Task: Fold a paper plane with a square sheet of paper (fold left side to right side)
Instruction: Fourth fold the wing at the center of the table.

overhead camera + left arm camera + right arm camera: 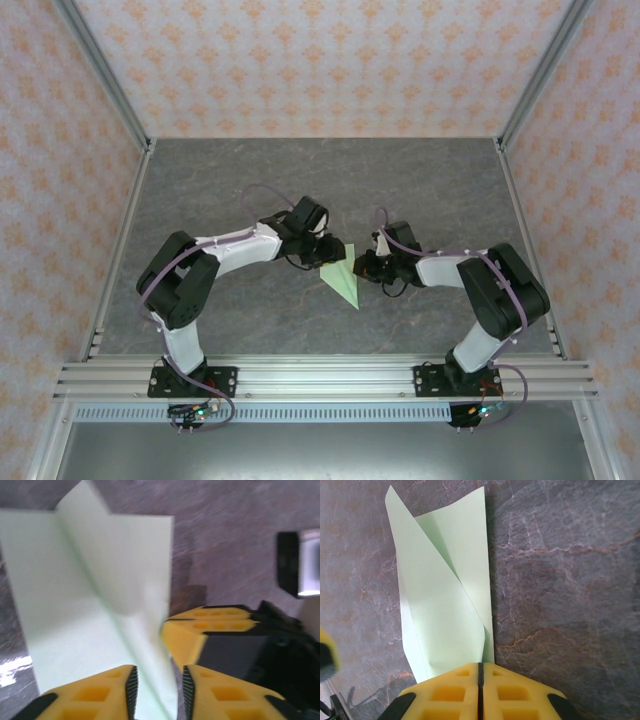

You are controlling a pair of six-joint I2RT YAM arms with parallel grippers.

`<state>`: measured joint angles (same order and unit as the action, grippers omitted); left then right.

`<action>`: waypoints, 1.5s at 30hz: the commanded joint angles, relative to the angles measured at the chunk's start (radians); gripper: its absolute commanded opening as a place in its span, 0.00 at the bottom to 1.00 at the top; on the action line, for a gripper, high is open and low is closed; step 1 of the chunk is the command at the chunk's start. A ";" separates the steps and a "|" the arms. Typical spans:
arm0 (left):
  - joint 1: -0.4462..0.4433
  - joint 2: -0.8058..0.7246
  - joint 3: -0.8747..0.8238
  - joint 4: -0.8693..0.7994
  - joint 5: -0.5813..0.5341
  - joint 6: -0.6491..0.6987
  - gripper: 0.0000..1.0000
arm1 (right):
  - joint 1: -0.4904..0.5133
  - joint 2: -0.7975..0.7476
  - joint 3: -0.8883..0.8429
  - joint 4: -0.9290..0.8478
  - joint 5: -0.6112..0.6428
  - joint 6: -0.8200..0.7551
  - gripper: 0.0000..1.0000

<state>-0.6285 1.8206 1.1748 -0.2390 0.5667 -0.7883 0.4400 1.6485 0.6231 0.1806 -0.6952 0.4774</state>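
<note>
The folded sheet of paper [340,278] [445,605] sits at mid-bench [250,170] between the two arms, its point toward the arm bases. The right end effector [362,266] [480,672] is closed on the sheet's edge, fingers pressed together. The left end effector [320,243] [159,680] is open, its fingers apart above the sheet.

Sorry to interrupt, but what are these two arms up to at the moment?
Two robot arms are folding a pale green paper at the middle of the table. The right gripper is shut on one edge of the paper, which already carries a diagonal fold. The left gripper is open, its fingers above the paper. It is not yet a finished plane.
</note>
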 commanded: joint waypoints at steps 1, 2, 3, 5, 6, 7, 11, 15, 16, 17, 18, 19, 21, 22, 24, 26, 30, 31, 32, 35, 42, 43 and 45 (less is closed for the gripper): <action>-0.006 0.035 0.056 -0.027 0.009 0.016 0.21 | 0.013 0.045 -0.005 -0.109 0.082 -0.036 0.09; -0.006 0.054 0.072 -0.028 0.013 0.016 0.20 | 0.014 0.047 -0.003 -0.112 0.085 -0.037 0.09; -0.006 0.070 0.085 -0.029 0.016 0.018 0.19 | 0.016 0.047 -0.003 -0.114 0.085 -0.038 0.09; -0.007 0.115 0.115 -0.033 0.020 0.021 0.17 | 0.018 0.047 0.000 -0.117 0.086 -0.040 0.09; -0.005 0.129 0.126 -0.035 0.021 0.020 0.17 | 0.019 0.047 0.000 -0.118 0.088 -0.040 0.09; -0.005 0.143 0.136 -0.042 0.013 0.021 0.17 | 0.021 0.047 0.001 -0.120 0.087 -0.041 0.09; -0.004 0.171 0.154 -0.057 -0.013 0.021 0.16 | 0.022 0.047 0.003 -0.125 0.090 -0.045 0.09; -0.005 0.193 0.158 -0.058 -0.014 0.021 0.16 | 0.023 0.047 0.004 -0.127 0.091 -0.046 0.09; -0.005 0.197 0.158 -0.061 -0.019 0.025 0.16 | 0.025 0.047 0.005 -0.130 0.092 -0.048 0.09; -0.005 0.201 0.156 -0.063 -0.022 0.027 0.16 | 0.025 0.047 0.007 -0.135 0.095 -0.050 0.09; -0.005 0.203 0.153 -0.067 -0.026 0.027 0.16 | 0.025 0.047 0.008 -0.138 0.097 -0.052 0.09; -0.005 0.204 0.148 -0.068 -0.029 0.029 0.16 | 0.025 0.047 0.009 -0.142 0.099 -0.053 0.09; -0.006 0.204 0.134 -0.066 -0.034 0.029 0.17 | 0.025 0.048 0.010 -0.147 0.103 -0.056 0.09; -0.005 0.204 0.126 -0.063 -0.036 0.028 0.16 | 0.025 0.047 0.012 -0.148 0.103 -0.056 0.09; -0.005 0.207 0.112 -0.057 -0.037 0.025 0.16 | 0.025 0.047 0.011 -0.148 0.104 -0.057 0.09; -0.006 0.213 0.092 -0.044 -0.037 0.018 0.16 | 0.025 0.047 0.015 -0.148 0.102 -0.057 0.09; -0.005 0.222 0.068 -0.029 -0.041 0.010 0.16 | 0.025 0.046 0.025 -0.148 0.097 -0.055 0.09; -0.005 0.224 0.063 -0.025 -0.042 0.007 0.16 | 0.026 0.046 0.028 -0.148 0.095 -0.055 0.09; -0.005 0.226 0.057 -0.020 -0.042 0.005 0.16 | 0.025 0.045 0.030 -0.148 0.095 -0.055 0.09; -0.005 0.227 0.042 -0.014 -0.046 0.001 0.16 | 0.025 0.039 0.040 -0.152 0.090 -0.054 0.09; -0.005 0.227 0.023 -0.010 -0.057 0.001 0.15 | 0.025 -0.091 0.078 -0.218 0.109 -0.053 0.18; -0.005 0.227 0.022 -0.010 -0.058 0.001 0.15 | 0.026 -0.127 0.085 -0.245 0.125 -0.060 0.20; -0.005 0.227 0.021 -0.006 -0.057 0.000 0.15 | 0.027 -0.185 0.089 -0.300 0.155 -0.074 0.25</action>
<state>-0.6273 2.0174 1.2350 -0.2123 0.5602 -0.7849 0.4625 1.5532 0.6777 -0.0120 -0.6109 0.4343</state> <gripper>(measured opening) 0.152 0.238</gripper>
